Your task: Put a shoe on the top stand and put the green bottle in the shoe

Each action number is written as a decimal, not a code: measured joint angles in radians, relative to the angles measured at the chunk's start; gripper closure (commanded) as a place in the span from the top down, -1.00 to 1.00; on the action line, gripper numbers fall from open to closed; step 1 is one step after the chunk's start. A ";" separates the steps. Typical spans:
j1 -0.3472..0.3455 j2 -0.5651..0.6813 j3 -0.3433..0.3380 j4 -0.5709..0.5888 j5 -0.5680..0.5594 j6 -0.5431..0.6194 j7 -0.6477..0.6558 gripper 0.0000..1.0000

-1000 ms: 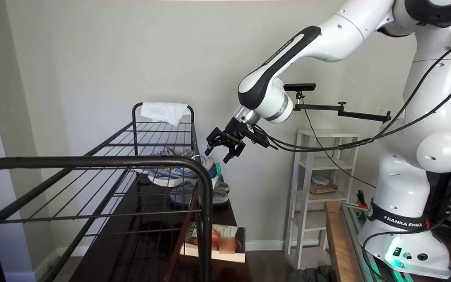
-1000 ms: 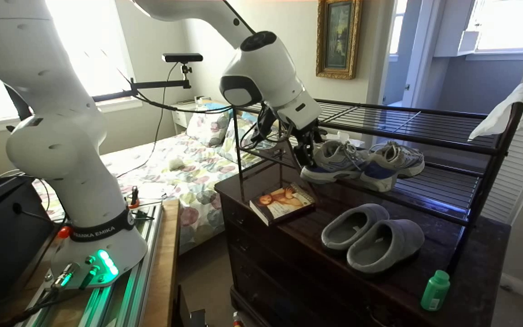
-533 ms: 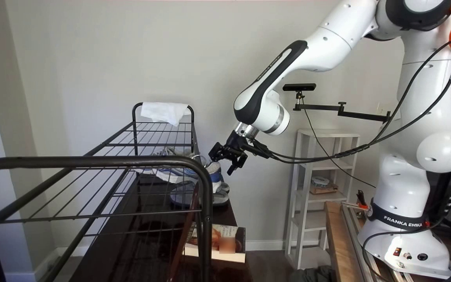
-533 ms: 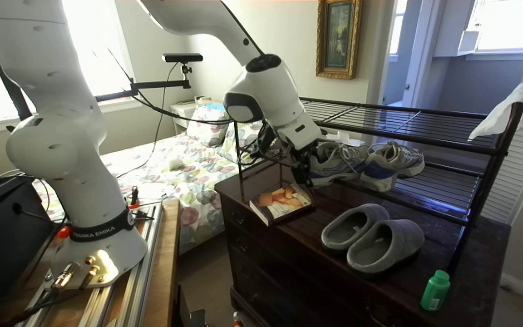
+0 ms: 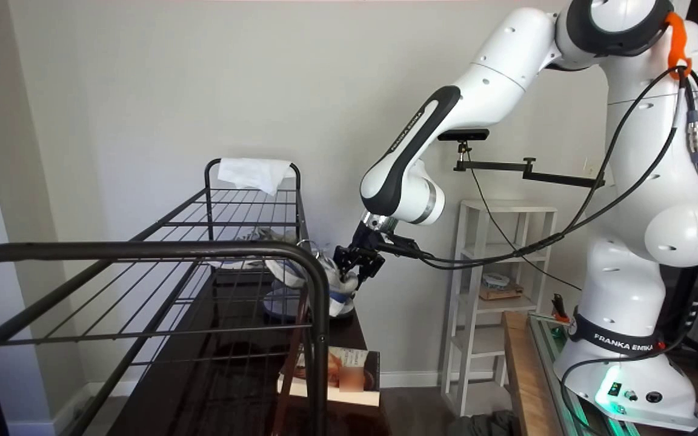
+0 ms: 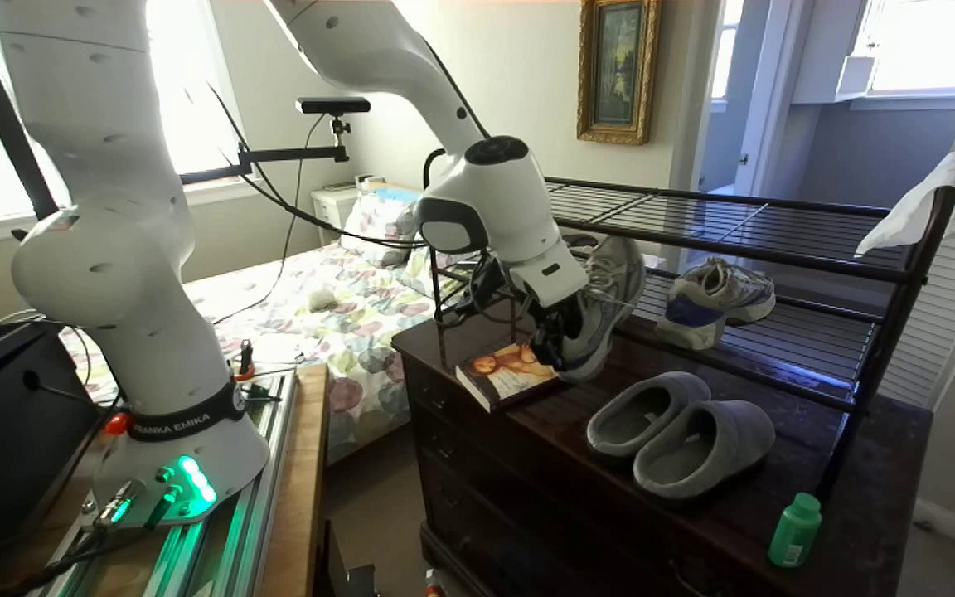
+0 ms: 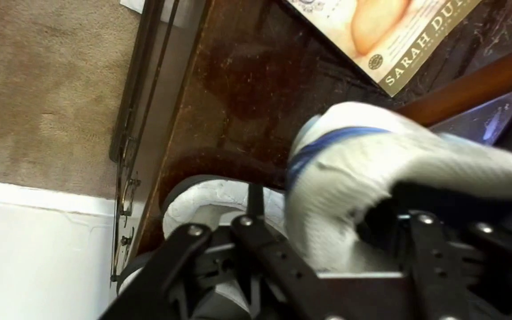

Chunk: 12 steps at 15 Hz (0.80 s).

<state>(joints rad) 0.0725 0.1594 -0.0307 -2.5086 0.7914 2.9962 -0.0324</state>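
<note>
The near grey-and-white shoe (image 6: pixel 617 269) is tipped steeply, toe up and heel down, at the lower tier's front edge. It also shows in the other exterior view (image 5: pixel 338 292). My gripper (image 6: pixel 556 336) is at its heel. In the wrist view the gripper (image 7: pixel 327 209) has its fingers wide apart around the heel (image 7: pixel 349 142): one reaches into the shoe opening, the other is outside with a gap. The second shoe (image 6: pixel 714 303) sits on the lower tier. The top stand (image 6: pixel 726 246) is above. The green bottle (image 6: pixel 794 531) stands upright on the dresser's near right corner.
Grey slippers (image 6: pixel 705 452) stand on the dresser (image 6: pixel 544 489) below the rack. A book (image 6: pixel 511 373) lies under the gripper. A white cloth (image 6: pixel 917 203) hangs over the rack's end bar. A white shelving unit (image 5: pixel 476 242) stands behind.
My gripper has come down onto the near shoe's heel. The shoe has tipped from resting flat on the lower tier to heel down, toe up. The other shoe has not moved.
</note>
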 measured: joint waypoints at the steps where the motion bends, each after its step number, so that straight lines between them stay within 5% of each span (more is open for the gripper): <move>1: 0.000 0.001 -0.003 0.000 -0.010 0.000 0.005 -0.52; 5: -0.001 0.001 -0.027 -0.002 -0.024 0.000 0.012 -0.97; 9: -0.005 0.001 -0.046 0.000 -0.055 0.000 0.036 -0.94; 12: 0.025 -0.012 -0.105 -0.014 -0.229 -0.077 0.133 -0.92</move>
<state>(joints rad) 0.0974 0.1474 -0.1354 -2.5222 0.5621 2.9191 0.1011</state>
